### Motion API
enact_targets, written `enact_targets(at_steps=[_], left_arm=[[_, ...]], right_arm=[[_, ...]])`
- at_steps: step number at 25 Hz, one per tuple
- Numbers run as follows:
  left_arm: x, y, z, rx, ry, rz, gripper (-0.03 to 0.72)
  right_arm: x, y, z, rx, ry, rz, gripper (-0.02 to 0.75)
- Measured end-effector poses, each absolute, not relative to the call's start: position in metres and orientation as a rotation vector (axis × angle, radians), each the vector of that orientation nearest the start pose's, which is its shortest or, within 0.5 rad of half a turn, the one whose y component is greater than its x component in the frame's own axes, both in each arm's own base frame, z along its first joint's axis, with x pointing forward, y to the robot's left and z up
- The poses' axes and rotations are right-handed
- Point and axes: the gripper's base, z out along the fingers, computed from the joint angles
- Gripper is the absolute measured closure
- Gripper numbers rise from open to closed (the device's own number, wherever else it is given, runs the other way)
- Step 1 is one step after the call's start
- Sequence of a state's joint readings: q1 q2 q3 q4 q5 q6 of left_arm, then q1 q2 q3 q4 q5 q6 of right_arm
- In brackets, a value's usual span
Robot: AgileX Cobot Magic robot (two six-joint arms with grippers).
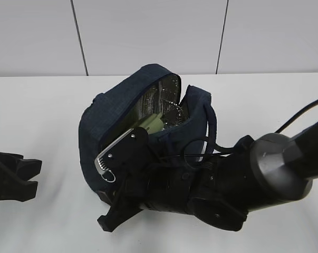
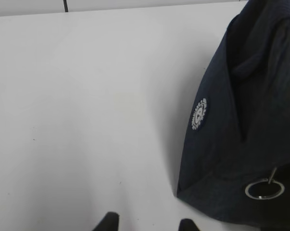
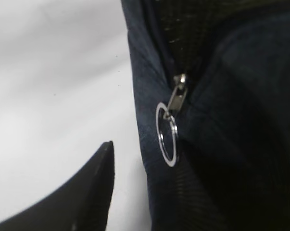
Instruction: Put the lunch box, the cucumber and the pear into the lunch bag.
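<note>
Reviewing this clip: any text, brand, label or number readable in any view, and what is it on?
Nothing can be read in any view.
Round white emblem on the side of the lunch bag: it may have lettering around its rim, but that is too small and blurred to read.

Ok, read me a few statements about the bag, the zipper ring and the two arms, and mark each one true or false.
1. The lunch bag is unzipped, showing silver lining. True.
2. The left gripper grips the bag. False: it rests apart on the table, holding nothing.
3. A silver ring pull hangs from the zipper. True.
4. A pear lies on the table beside the bag. False: none is visible there.
5. The right gripper is at the bag's front. True.
</note>
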State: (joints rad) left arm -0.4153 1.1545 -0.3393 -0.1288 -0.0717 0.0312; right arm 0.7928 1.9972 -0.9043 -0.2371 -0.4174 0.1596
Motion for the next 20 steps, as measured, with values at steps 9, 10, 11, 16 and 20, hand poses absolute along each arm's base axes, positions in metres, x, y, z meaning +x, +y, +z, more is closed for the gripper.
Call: enact_targets(at_steps=[9,10,11,16,20], left_arm=[[0.179,-0.078,0.191,0.349,2.214,-0.270,0.449],[0.179,-0.078,0.191,0.349,2.214,-0.270,0.449],[0.179,-0.078,0.191,0.349,2.214,-0.270,0.449],[0.179,-0.078,0.191,0.349,2.214,-0.270,0.449],[0.179,-0.078,0.191,0.349,2.214,-0.270,0.449]], right_arm=[[0.260,0.276,0.116,-0.962,1.992,0.513,0.421],[0.260,0.276,0.116,-0.964,1.994,0.511,0.421],[0.260,0.276,0.118,-0.965,1.989,0.510,0.421],[0.262,0.274,0.126,-0.949,1.973,0.491,0.428],[0.262,0.274,0.126,-0.948,1.975,0.484,0.433]])
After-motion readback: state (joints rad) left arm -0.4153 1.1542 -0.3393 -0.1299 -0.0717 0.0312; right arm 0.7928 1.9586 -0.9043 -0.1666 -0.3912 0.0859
